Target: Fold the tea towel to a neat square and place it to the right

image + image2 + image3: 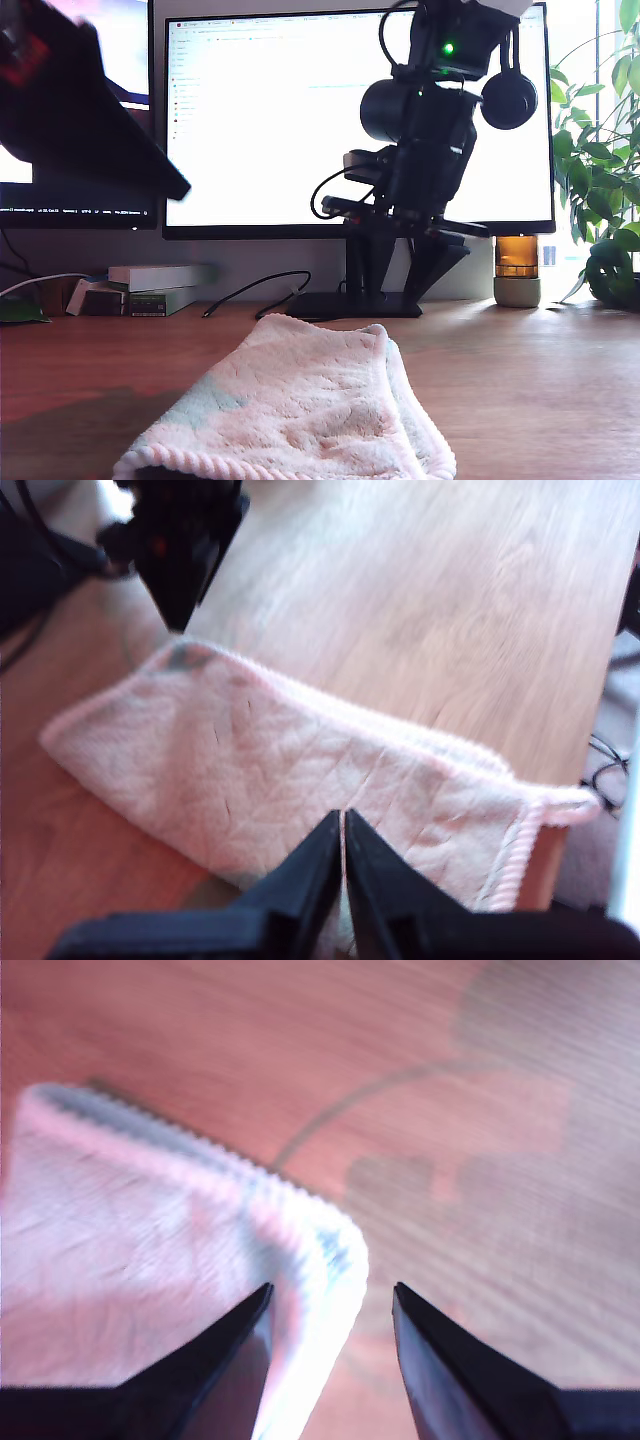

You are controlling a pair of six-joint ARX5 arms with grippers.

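**Grippers above the folded tea towel: one shut, one open**

Gripper one first: my first gripper has its jaws pressed together, with only a hairline gap between the tips. You can see no cloth caught between them. It sits over the long edge of the tea towel, though whether the tips touch the pile cannot be told.

My second gripper has its jaws spread apart and holds nothing. The view is blurred, but a rounded corner of the towel lies between and beneath the tips, with the corded hem running away from it. In the first wrist view you can see this same dark gripper pointing down at one far corner of the cloth.

The tea towel lies folded on the wooden desk, in layers, with its twisted pink hem showing along the edges. In the exterior view it sits low and near the middle, close to the camera.

Behind it in the exterior view stands a bright monitor. One arm is raised in front of the screen, and another, blurred, crosses the exterior view's upper left. A leafy plant stands at the exterior view's right, and a black cable lies on the desk near the monitor's foot.
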